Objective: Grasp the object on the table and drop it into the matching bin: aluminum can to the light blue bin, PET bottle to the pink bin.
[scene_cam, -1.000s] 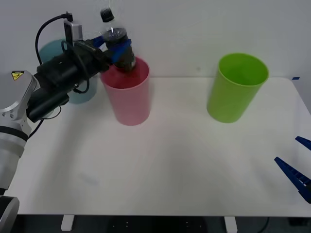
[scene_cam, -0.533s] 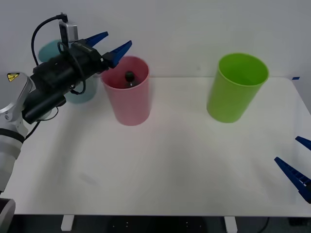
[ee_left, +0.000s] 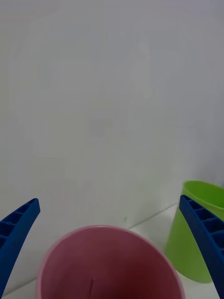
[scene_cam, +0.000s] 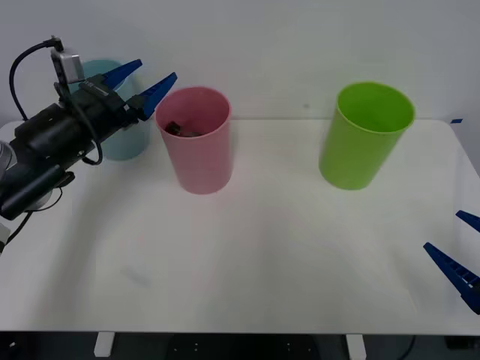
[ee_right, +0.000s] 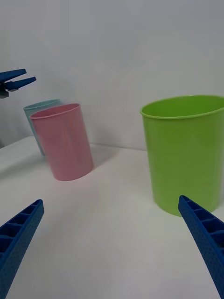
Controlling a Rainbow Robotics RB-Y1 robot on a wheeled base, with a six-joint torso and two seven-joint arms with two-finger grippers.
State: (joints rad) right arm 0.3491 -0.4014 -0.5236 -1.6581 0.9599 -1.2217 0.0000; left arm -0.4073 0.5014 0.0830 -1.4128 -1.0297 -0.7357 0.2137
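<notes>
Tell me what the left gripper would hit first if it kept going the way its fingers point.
The open left gripper aims over the tall pink plastic bin; it would probably pass above the rim and meet the white back wall, though depth is unclear.

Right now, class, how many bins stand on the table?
3: the light blue bin at far left, the pink bin beside it, the lime green bin right.
</notes>
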